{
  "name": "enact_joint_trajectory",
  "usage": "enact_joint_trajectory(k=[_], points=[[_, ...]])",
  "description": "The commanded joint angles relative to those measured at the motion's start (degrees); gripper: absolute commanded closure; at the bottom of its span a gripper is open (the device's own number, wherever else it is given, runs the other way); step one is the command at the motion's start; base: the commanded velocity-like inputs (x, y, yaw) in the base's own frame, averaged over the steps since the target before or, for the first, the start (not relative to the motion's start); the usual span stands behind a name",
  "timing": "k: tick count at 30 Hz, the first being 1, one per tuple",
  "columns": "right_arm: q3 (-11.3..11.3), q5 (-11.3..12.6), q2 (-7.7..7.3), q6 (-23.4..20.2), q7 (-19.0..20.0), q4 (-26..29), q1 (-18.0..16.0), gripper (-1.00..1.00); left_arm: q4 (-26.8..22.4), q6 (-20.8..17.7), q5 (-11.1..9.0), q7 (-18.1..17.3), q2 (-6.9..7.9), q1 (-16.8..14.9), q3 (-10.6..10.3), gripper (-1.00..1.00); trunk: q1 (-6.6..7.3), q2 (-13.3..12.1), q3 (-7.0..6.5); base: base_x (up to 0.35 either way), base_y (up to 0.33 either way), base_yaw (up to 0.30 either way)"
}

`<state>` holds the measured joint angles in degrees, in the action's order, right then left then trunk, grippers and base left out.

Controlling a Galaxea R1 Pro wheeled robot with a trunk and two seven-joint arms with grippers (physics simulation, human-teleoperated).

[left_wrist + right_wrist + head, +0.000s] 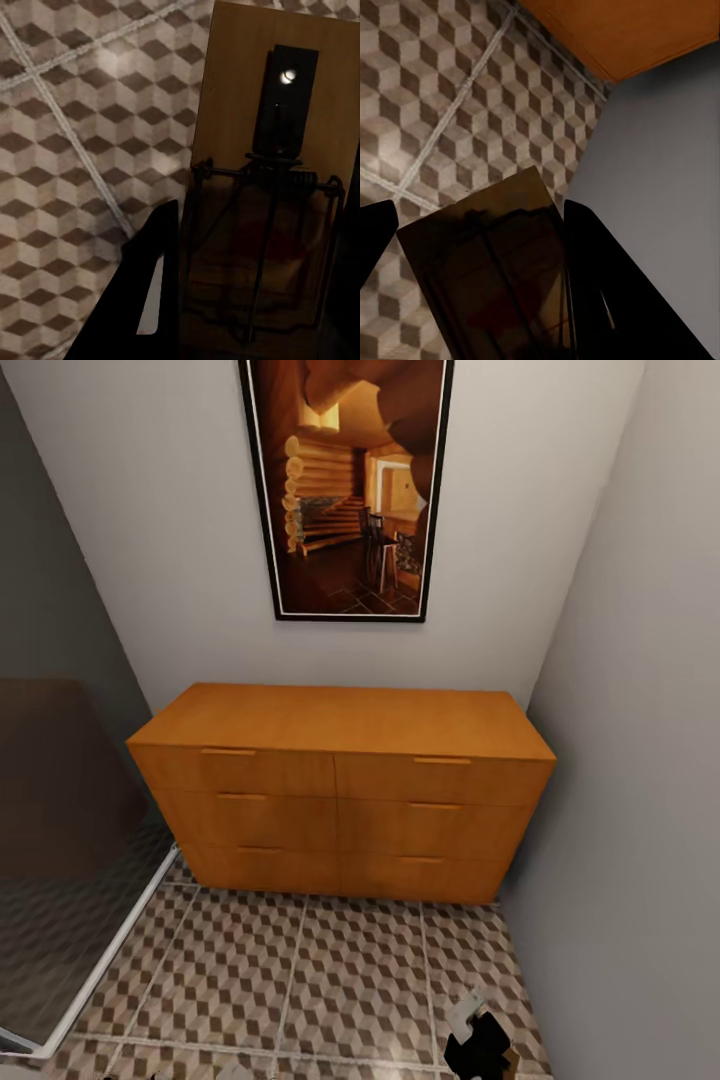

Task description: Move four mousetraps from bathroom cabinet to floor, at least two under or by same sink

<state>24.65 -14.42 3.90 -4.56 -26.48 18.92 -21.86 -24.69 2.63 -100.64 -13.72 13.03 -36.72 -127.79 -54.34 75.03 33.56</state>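
The orange-brown cabinet [340, 780] stands against the back wall with all its drawers shut; a corner of it [622, 30] also shows in the right wrist view. My left gripper [259, 225] is shut on a mousetrap [255, 112], a wooden slab with a wire spring and a black plate, held above the cube-patterned bathroom floor [75, 150]. Between the fingers of my right gripper [484, 217] sits another mousetrap [487, 262], dark and shadowed. In the head view the right gripper [485, 1040] hangs low over the floor [300, 970], near the right wall. The sink is out of view.
A grey wall [640, 760] runs close along the right side. A glass shower screen with a white base rail [100, 970] closes off darker tiles at the left. A framed picture [345, 480] hangs above the cabinet.
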Motion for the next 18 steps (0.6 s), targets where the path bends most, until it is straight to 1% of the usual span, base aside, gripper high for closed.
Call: enact_joint_trajectory(k=[1,3,7,10,18], points=[[0.23,-0.35,0.01,0.03,-0.36,0.02,-0.02,1.0,0.01,0.27,-0.58,-0.27,0.02,-0.11,-0.47,1.0,0.0,0.03,0.05,0.0,0.0,0.285],[0.17,-0.31,0.01,0.72,-0.38,0.0,-0.02,1.0,0.12,0.27,-0.6,-0.14,0.06,-0.11,-0.45,1.0,0.0,0.03,0.05,0.0,0.0,0.286],[0.0,-0.24,-0.03,3.98,-0.39,-0.15,0.22,1.0,0.29,0.32,-0.61,-0.02,0.21,-0.11,-0.44,1.0,0.0,0.03,0.05,0.0,0.0,0.288],[-0.03,-0.2,-0.08,5.31,-0.41,-0.19,0.29,1.0,0.32,0.34,-0.61,0.05,0.23,-0.11,-0.44,1.0,0.0,0.03,0.05,0.0,0.0,0.289],[-0.04,-0.25,0.02,5.99,-0.42,-1.06,0.48,1.0,0.27,0.35,-0.61,0.1,0.24,-0.11,-0.44,1.0,0.0,0.03,0.05,0.0,0.0,0.289]])
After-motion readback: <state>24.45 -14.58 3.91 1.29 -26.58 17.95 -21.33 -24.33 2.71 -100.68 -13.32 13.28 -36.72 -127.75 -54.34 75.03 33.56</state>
